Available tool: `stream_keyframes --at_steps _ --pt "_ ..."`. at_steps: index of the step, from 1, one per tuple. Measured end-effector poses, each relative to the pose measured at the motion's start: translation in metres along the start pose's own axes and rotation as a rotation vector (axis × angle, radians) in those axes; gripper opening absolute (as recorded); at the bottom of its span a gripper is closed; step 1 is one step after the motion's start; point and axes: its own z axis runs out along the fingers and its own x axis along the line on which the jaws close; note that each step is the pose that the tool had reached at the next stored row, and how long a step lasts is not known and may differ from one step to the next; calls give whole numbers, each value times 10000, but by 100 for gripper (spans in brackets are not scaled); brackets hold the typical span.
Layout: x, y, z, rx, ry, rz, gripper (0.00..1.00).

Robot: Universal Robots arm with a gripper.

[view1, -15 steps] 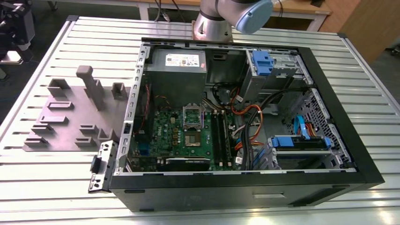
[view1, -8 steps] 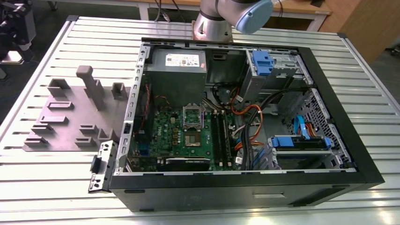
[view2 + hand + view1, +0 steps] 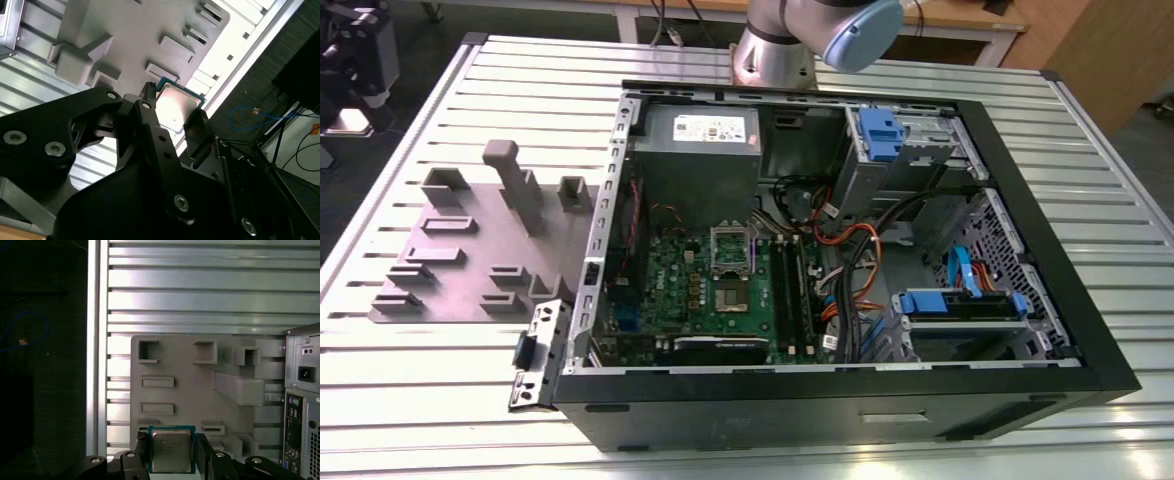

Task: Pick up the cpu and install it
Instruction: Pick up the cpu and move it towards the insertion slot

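Gripper (image 3: 171,456) clamped on the cpu (image 3: 170,449): in both wrist views its two black fingers (image 3: 142,451) press against opposite edges of the chip, with the pale metal top facing each camera. In the second wrist view the cpu (image 3: 176,103) sits between the fingers (image 3: 199,131) of the gripper (image 3: 175,114), its green border visible along the outer edges. Behind the chip lies the grey fixture plate (image 3: 200,407), and the cpu is seen against that plate's edge; whether the two touch cannot be told. The plate carries raised rectangular pads and upright blocks (image 3: 502,158) and rests on the slatted aluminium table (image 3: 200,300). Just beside the plate stands the rear panel of the computer case (image 3: 301,390). In the exterior view the case (image 3: 854,405) lies open on the table (image 3: 427,385), on the exterior view's right of the plate (image 3: 467,272), exposing the green circuit board (image 3: 670,292). The robot arm (image 3: 781,45) rises behind the case.
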Motion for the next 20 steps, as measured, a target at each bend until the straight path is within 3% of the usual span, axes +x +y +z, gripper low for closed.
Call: stream_keyframes --at_steps 20 --pt "-90 0 -1 1 1 0 47"
